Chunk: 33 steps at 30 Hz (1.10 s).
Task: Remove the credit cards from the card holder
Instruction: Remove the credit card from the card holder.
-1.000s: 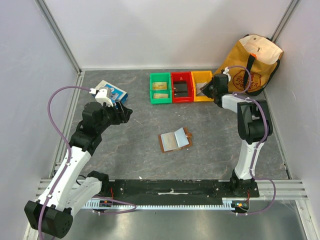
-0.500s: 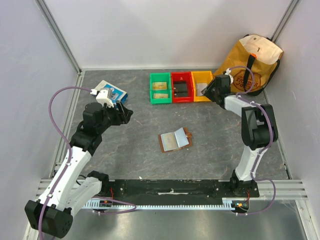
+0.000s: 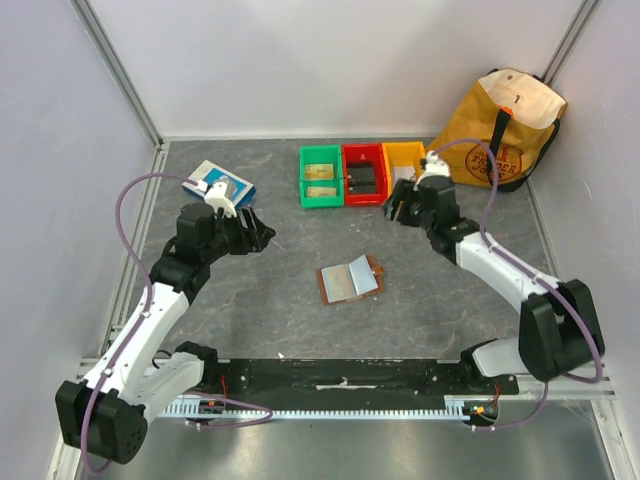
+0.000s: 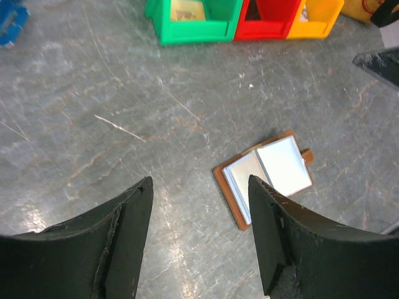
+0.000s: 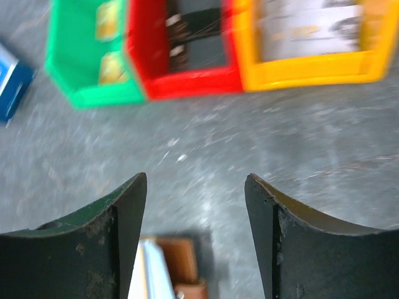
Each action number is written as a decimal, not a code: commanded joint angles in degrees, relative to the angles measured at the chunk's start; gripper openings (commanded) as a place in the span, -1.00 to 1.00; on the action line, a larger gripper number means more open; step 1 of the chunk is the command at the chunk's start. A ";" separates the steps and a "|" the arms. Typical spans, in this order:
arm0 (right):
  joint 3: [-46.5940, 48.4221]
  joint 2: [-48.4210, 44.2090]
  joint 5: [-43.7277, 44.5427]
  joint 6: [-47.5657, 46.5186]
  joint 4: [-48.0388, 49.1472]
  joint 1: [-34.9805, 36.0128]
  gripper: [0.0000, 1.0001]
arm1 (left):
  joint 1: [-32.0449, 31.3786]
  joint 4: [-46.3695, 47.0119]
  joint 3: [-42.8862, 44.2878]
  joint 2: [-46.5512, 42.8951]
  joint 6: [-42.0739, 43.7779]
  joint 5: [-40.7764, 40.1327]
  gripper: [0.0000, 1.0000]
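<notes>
The card holder [image 3: 350,281], a brown bifold wallet, lies open on the table with its pale inner faces up. It also shows in the left wrist view [image 4: 265,177] and at the bottom of the right wrist view [image 5: 165,268]. Two tan-gold credit cards [image 3: 321,178] lie in the green bin [image 3: 302,185]. My left gripper [image 3: 262,228] hangs open over the table to the left of the holder, nothing between its fingers [image 4: 199,184]. Above and right of the holder my right gripper [image 3: 398,208] is open and empty [image 5: 196,180], just in front of the bins.
A red bin [image 3: 363,202] with a dark item and a yellow bin [image 3: 403,150] with a pale printed card [image 5: 308,25] stand beside the green one. A blue-and-white box [image 3: 222,182] lies at the back left. A yellow bag [image 3: 505,125] fills the back right corner.
My right arm has drawn back from the yellow bin toward the table's middle, and its jaws have gone from shut to open. The left gripper has edged slightly right.
</notes>
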 commanded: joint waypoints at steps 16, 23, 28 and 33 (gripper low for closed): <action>-8.63 2.57 3.11 -9.40 -0.71 32.58 0.47 | -8.85 8.70 -13.32 2.48 -15.55 7.24 0.31; -8.81 6.96 1.17 -7.99 2.01 32.58 0.44 | -17.03 11.61 -9.72 10.38 -16.69 2.76 0.25; -9.51 8.90 -0.32 -8.17 2.45 32.93 0.45 | -19.75 13.10 -8.22 14.52 -17.22 1.18 0.25; -8.29 10.48 2.22 -8.78 0.61 35.91 0.67 | -20.99 13.19 -8.39 16.28 -17.31 -0.67 0.25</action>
